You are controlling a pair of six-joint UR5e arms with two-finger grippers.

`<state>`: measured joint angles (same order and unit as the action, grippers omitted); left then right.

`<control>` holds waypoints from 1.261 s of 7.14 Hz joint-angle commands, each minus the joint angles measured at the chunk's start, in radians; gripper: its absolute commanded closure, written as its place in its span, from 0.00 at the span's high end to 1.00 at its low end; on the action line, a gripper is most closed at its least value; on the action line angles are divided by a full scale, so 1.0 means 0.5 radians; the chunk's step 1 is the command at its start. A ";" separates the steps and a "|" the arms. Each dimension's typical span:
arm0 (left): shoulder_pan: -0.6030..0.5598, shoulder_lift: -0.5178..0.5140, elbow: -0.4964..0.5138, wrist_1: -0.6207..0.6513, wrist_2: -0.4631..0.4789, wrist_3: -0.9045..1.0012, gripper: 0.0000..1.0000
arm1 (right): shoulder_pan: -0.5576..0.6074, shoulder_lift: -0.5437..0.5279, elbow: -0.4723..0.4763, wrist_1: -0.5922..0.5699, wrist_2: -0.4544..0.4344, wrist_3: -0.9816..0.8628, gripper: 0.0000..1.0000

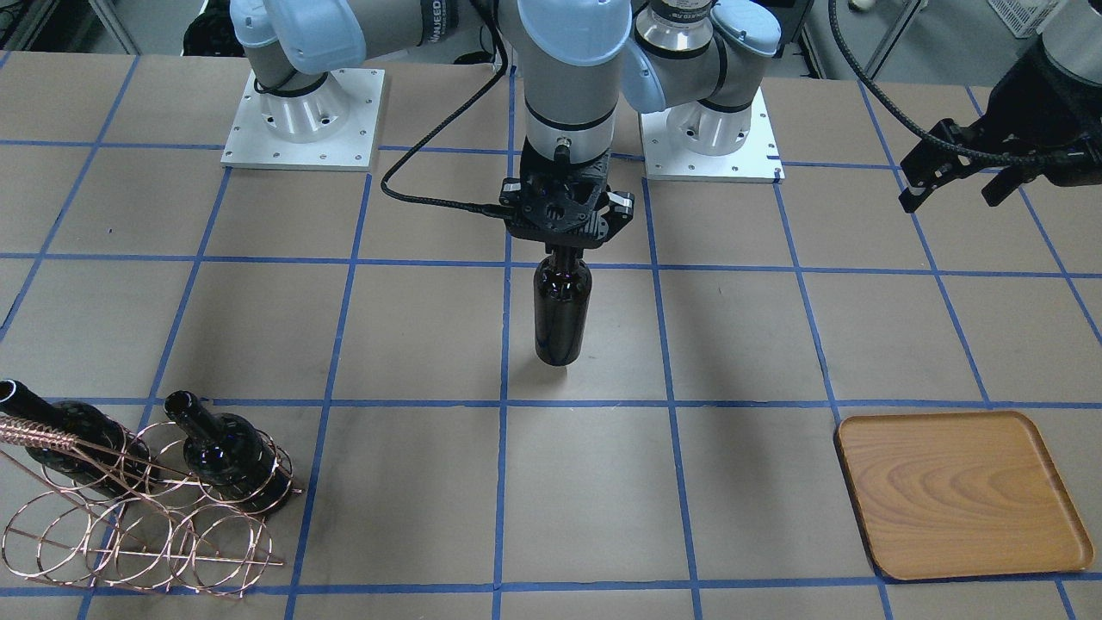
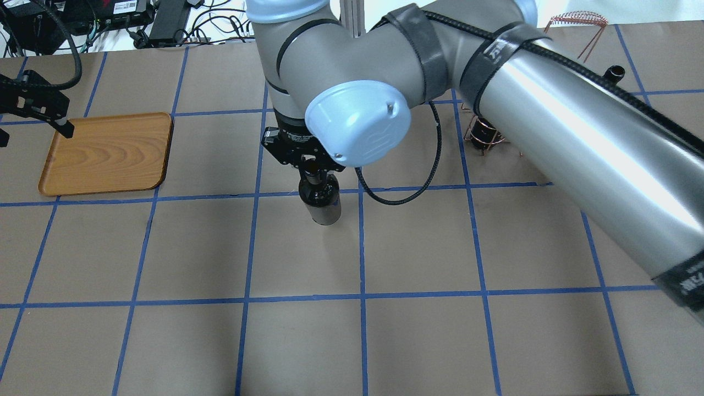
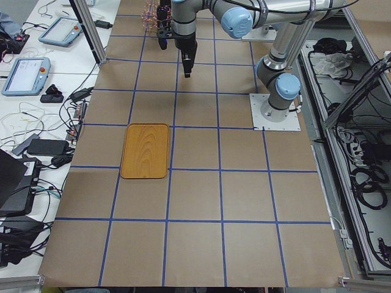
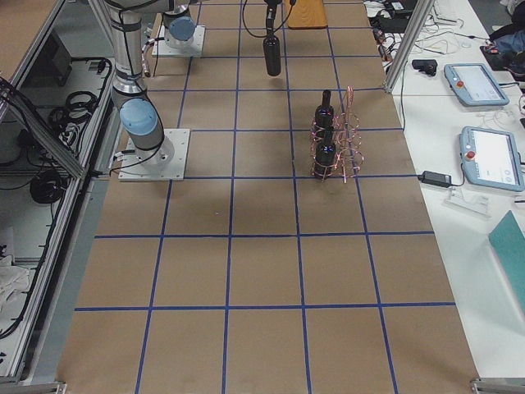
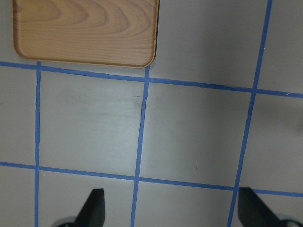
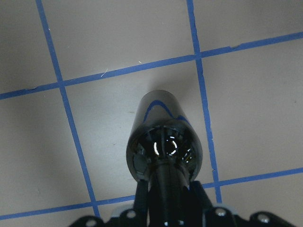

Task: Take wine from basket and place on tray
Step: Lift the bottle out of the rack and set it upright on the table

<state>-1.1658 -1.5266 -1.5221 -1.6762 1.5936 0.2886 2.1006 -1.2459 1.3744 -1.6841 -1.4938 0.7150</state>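
My right gripper [image 1: 564, 250] is shut on the neck of a near-black wine bottle [image 1: 561, 314] and holds it upright over the middle of the table. The bottle also shows in the overhead view [image 2: 320, 202] and the right wrist view [image 6: 163, 137]. The copper wire basket [image 1: 146, 525] stands at the table's right end with two more bottles [image 1: 219, 448] [image 1: 65, 430] in it. The wooden tray [image 1: 960, 491] lies bare at the left end. My left gripper [image 1: 951, 202] is open and empty, raised beside the tray [image 5: 85, 30].
Both arm bases [image 1: 301, 129] [image 1: 710, 133] are bolted at the robot's edge of the table. The right arm's black cable [image 2: 401, 198] loops beside the held bottle. Blue tape lines grid the brown table [image 2: 418, 341].
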 commanded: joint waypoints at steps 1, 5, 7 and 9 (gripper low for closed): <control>0.061 -0.021 -0.002 -0.001 -0.003 0.046 1.00 | 0.091 0.038 0.024 -0.025 0.012 0.131 0.00; 0.070 -0.033 0.001 -0.004 -0.003 0.043 1.00 | 0.103 0.010 0.077 -0.102 0.006 0.104 0.95; 0.046 -0.039 0.010 -0.016 -0.003 0.024 1.00 | -0.116 -0.152 0.064 -0.096 -0.022 -0.142 1.00; -0.061 -0.009 0.013 -0.010 -0.033 -0.018 1.00 | -0.588 -0.354 0.068 -0.074 -0.031 -0.770 1.00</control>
<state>-1.1598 -1.5410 -1.5171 -1.6824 1.5839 0.2931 1.9430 -1.3658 1.4083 -1.7263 -1.5042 0.5206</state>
